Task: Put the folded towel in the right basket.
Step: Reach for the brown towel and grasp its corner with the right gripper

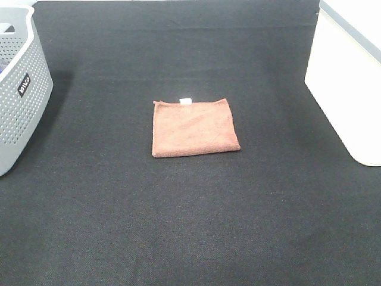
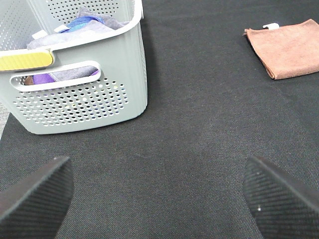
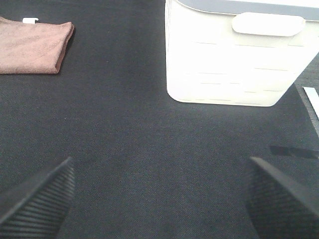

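Folded towel [image 1: 195,127] well apart from right hand [image 3: 159,172]

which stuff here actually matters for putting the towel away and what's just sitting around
For the job:
- folded brown towel, flat in the middle of the table
- white basket, at the right edge

Just lying about:
- grey perforated basket, at the left
- clothes inside it

Even bright light, faint shadows, white basket [image 1: 348,95] glaring
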### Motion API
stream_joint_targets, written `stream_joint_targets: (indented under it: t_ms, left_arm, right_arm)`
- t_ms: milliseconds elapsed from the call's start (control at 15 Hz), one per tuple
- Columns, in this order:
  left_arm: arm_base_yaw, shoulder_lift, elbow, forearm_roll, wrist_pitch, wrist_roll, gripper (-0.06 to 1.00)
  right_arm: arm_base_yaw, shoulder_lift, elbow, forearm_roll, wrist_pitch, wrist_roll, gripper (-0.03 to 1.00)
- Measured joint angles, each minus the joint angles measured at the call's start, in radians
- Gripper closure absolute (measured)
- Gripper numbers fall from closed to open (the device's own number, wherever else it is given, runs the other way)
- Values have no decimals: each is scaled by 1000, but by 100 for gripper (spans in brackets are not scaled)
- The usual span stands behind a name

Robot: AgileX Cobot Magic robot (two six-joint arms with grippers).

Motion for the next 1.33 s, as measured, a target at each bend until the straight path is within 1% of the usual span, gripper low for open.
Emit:
stream_joint_targets:
  t_ms: [467, 600, 733, 800, 867, 1000, 1133, 1333]
  left_arm:
    - [0, 0, 0, 0, 0, 0, 7]
    - [0, 0, 0, 0, 0, 0, 7]
    - [0, 0, 0, 0, 0, 0, 7]
    - [0, 0, 0, 0, 0, 0, 7]
    - [0, 0, 0, 0, 0, 0, 7]
    - [0, 0, 0, 0, 0, 0, 7]
    - [0, 0, 0, 0, 0, 0, 7]
    - [0, 0, 0, 0, 0, 0, 7]
  right_arm:
    - [0, 0, 0, 0, 0, 0, 11]
    - [0, 43, -17, 0, -22, 0, 11]
    - [0, 134, -45, 1, -98, 0, 11]
    - [0, 226, -75, 16, -160, 1, 11]
    - [0, 226, -75, 16, -160, 1, 11]
    - [0, 371, -129, 61, -229, 3, 11]
    - [0, 517, -188, 83, -269, 3, 11]
    - [0, 746, -296, 90, -294, 0, 11]
